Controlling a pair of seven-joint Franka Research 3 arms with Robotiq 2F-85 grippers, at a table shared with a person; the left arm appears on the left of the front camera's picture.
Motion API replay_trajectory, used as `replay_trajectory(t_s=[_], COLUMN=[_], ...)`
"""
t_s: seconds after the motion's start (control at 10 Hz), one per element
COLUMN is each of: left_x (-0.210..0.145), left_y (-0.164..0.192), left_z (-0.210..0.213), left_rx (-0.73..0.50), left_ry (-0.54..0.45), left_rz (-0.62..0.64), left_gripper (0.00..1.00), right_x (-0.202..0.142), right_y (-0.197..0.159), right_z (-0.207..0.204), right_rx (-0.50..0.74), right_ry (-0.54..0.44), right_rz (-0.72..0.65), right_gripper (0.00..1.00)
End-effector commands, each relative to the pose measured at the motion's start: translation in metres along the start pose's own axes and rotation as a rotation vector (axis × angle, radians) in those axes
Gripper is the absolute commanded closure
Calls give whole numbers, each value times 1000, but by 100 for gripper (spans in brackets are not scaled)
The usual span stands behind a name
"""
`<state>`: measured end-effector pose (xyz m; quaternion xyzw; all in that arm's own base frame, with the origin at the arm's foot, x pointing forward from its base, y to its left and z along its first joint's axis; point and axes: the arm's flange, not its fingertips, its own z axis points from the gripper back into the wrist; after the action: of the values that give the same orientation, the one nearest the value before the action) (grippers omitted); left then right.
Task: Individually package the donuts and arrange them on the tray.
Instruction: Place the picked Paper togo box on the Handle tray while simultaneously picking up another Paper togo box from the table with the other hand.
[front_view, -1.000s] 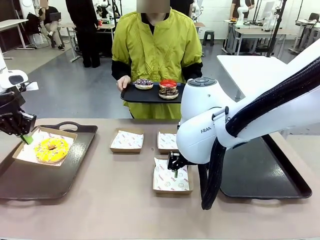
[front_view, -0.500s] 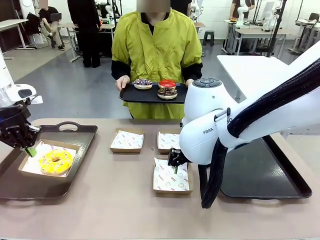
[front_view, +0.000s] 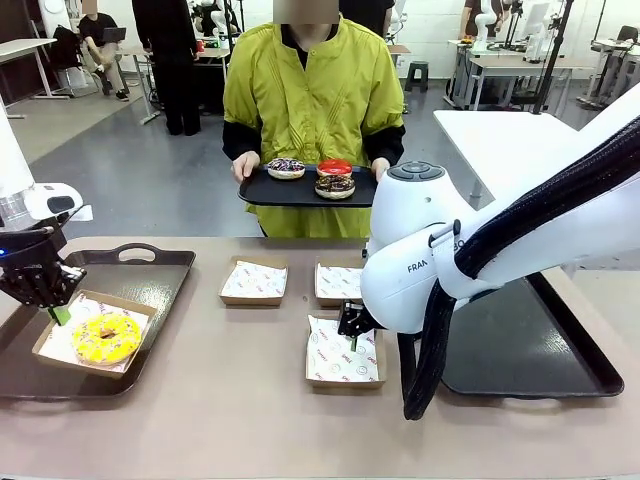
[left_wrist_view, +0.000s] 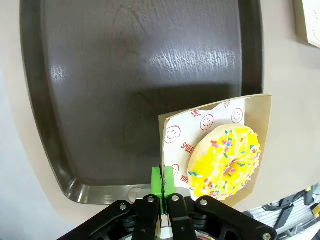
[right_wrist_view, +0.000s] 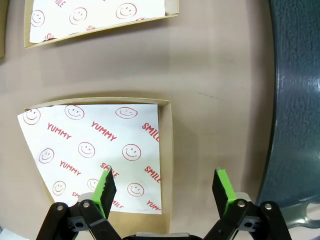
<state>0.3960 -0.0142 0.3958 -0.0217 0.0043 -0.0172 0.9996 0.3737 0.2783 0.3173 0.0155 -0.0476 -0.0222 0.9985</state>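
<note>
Since a second ago the left gripper (front_view: 58, 312) has lowered the cardboard box (front_view: 138, 322) with the yellow donut (front_view: 105, 338) toward the left tray (front_view: 165, 290); the box is now held over the tray's 4 to 5 o'clock part. That claw is clamped on the box's wall and paper liner at the donut's 10 o'clock, a pinch at a single corner. The right gripper (front_view: 352, 335) has barely shifted. Its jaws stand wide apart, holding nothing, over the empty box (front_view: 340, 368) at table centre. At 12 o'clock a person holds a black tray (front_view: 262, 190) carrying the sprinkled chocolate donut (front_view: 286, 167), red donut (front_view: 334, 166) and dark chocolate donut (front_view: 335, 186), all unpackaged.

Likely trouble: thin card held at one corner can bend or pivot, so the box may swing or tip and let the donut slide out. In the left wrist view the box's far edge overlaps the tray's rim. If it rides on that rim, letting go could leave it tilted. Paper sticking to the pads on release could tug the liner up. The right claw hangs low over its liner, and dropping further could snag the paper.
</note>
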Motion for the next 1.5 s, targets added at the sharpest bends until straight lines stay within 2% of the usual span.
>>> replay_trajectory(t_s=[0.0, 0.5, 0.6, 0.7, 0.8, 0.9, 1.0, 1.1, 1.2, 1.3, 1.4], left_x=[3, 15, 16, 16, 16, 16, 16, 16, 15, 15, 16], left_y=[1, -4, -4, -4, -3, -3, -3, -2, -2, -2, -2], left_z=[-8, -23, -23, -21, -21, -21, -21, -21, -20, -20, -20], left_rx=[44, 27, 25, 14, 9, 10, 8, 6, 1, -4, -9], left_ry=[-27, 11, 12, 11, 14, 17, 21, 20, 21, 23, 27], left_rz=[9, 26, 28, 35, 33, 31, 30, 29, 29, 28, 27], left_gripper=[99, 99, 99, 66, 43, 9, 0, 0, 0, 12, 3], right_x=[0, 3, 2, 1, 1, 2, 1, 1, 1, 1, 2], right_y=[1, 0, -1, -1, -1, 0, 0, 0, 0, 0, 1], right_z=[-9, -13, -13, -12, -11, -12, -12, -11, -10, -11, -12], right_rx=[-3, 3, 6, 7, 9, 8, 7, 6, 5, 3, 0], right_ry=[-27, -6, -10, -11, -11, -9, -7, -7, -7, -9, -7], right_rz=[-21, -21, -4, -4, -9, -9, -8, -11, -13, -14, -14], right_gripper=[0, 0, 9, 58, 67, 100, 100, 100, 85, 96, 100])
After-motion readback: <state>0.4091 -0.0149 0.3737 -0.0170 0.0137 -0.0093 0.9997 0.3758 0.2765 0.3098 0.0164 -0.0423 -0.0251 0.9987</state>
